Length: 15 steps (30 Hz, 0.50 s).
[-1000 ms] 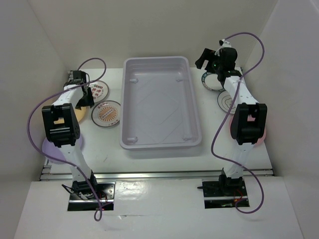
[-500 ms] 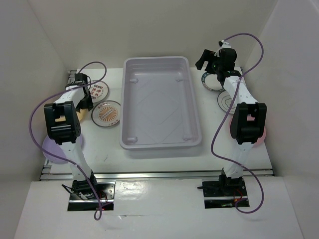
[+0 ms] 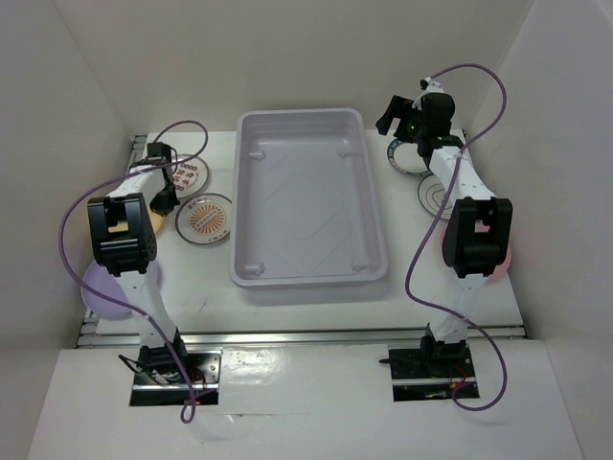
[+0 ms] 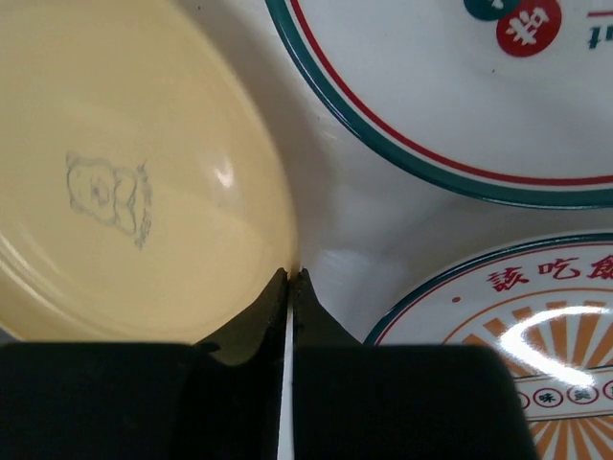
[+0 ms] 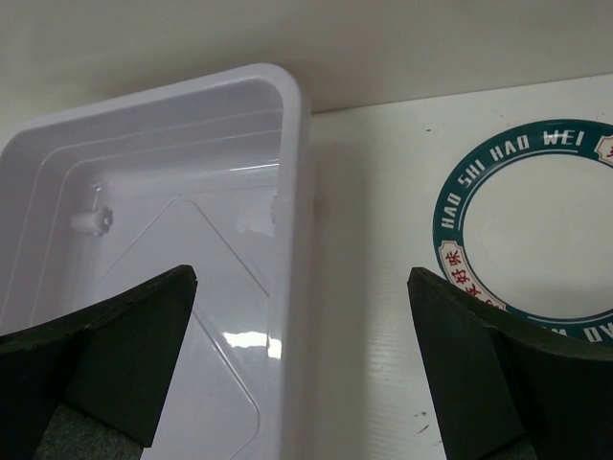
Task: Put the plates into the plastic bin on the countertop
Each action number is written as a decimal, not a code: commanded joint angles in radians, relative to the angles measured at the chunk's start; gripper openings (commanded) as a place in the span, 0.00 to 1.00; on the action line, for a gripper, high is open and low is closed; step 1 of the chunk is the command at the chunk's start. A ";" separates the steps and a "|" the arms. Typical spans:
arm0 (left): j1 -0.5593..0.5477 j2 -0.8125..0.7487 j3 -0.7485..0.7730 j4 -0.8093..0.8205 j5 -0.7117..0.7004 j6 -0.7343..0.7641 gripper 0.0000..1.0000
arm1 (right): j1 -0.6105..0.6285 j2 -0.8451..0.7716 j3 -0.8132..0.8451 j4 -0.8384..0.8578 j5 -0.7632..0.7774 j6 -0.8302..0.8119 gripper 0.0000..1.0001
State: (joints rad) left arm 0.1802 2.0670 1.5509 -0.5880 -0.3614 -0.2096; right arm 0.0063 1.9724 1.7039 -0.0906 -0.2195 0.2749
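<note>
My left gripper is shut on the right rim of the yellow plate, one finger over the plate and the other over the countertop. In the top view this gripper hangs at the far left, and the arm hides most of the yellow plate. Beside it lie the red-marked plate and the sunburst plate. The plastic bin stands empty in the middle. My right gripper is open above the bin's right wall, next to the dark-green-rimmed plate.
A lavender plate lies near the left arm's base side. Partly under the right arm are a line-drawing plate and a pink plate. White walls enclose the countertop on the left, back and right.
My left gripper's jaws have closed at the yellow plate's rim, and the left wrist has shifted slightly. The right arm has not moved.
</note>
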 commanded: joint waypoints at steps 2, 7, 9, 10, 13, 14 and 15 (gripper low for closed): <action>0.013 0.015 0.020 -0.009 -0.033 -0.025 0.00 | -0.002 -0.012 0.040 0.009 0.022 -0.013 1.00; -0.011 -0.017 0.058 -0.067 -0.008 -0.016 0.00 | -0.002 -0.021 0.040 0.009 0.031 -0.022 1.00; -0.024 -0.060 0.086 -0.087 -0.008 -0.005 0.00 | -0.002 -0.021 0.040 0.009 0.031 -0.022 1.00; -0.037 -0.076 0.095 -0.087 -0.008 -0.005 0.00 | -0.002 -0.021 0.040 0.009 0.031 -0.022 1.00; -0.064 -0.126 0.167 -0.145 -0.017 0.004 0.00 | -0.002 -0.030 0.040 0.009 0.031 -0.022 1.00; -0.073 -0.136 0.195 -0.163 -0.017 0.013 0.00 | -0.002 -0.030 0.040 0.009 0.031 -0.022 1.00; -0.082 -0.136 0.257 -0.202 -0.017 0.013 0.00 | -0.002 -0.030 0.040 0.009 0.031 -0.022 1.00</action>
State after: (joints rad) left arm 0.1291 2.0331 1.6779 -0.7242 -0.3618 -0.2119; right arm 0.0063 1.9724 1.7039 -0.0910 -0.1982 0.2680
